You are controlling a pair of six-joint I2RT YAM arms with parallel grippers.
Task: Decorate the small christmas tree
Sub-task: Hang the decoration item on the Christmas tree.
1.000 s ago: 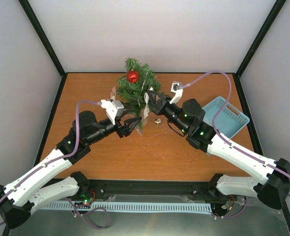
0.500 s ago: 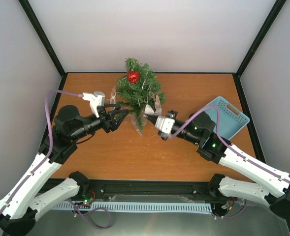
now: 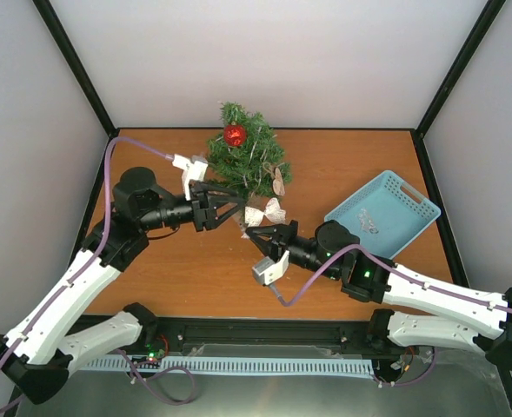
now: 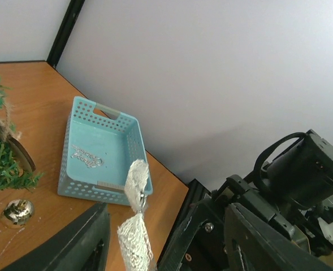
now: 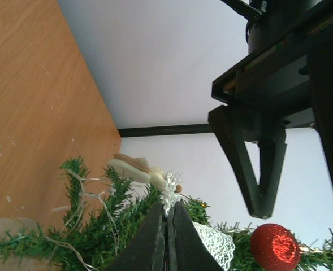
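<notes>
The small christmas tree (image 3: 243,162) stands at the back middle of the table, with a red ball (image 3: 235,135) near its top and a wooden ornament (image 3: 278,181) on its right side. My right gripper (image 3: 256,232) is shut on a white mesh bow (image 3: 265,212) and holds it just in front of the tree. In the right wrist view the shut fingertips (image 5: 171,213) pinch the bow (image 5: 214,244) before the tree (image 5: 87,243). My left gripper (image 3: 240,207) is open and empty, its fingers on either side of the bow (image 4: 133,223).
A light blue basket (image 3: 382,211) lies at the right of the table and also shows in the left wrist view (image 4: 101,151). A small gold bell (image 4: 13,210) lies on the table near the tree's foot. Side walls close in the table.
My right arm has drawn back toward the near edge and turned, carrying the bow in front of the tree. My left arm has turned and its open gripper now points right at the bow.
</notes>
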